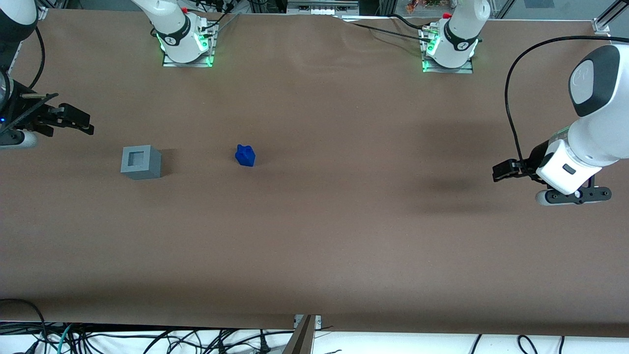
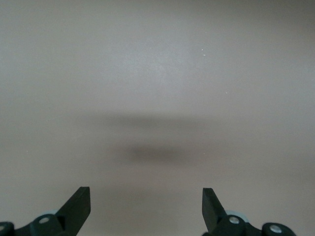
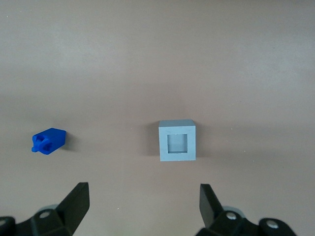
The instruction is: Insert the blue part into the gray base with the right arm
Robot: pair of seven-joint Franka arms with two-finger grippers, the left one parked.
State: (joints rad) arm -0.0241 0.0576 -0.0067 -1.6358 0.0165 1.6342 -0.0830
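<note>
The right arm's jaws (image 1: pixel 81 123) hang spread and empty at the front view's left edge. The gray base (image 1: pixel 141 162), a matte cube, sits nearby on the brown surface (image 1: pixel 314 236); its square recess shows plainly in the wrist view. The notched blue part (image 1: pixel 245 155) lies apart, toward the surface's middle.

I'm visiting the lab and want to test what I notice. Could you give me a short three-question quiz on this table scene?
1. True or false: the blue part already sits in the gray base.
2. The right arm's gripper is: A) shut on the blue part, B) open and holding nothing, C) resting on the base.
3. What shape is the recess in the base's top?

Key: 1 false, the two stand apart on the brown table. 2 B, it hangs toward the working arm's end. 3 square.
</note>
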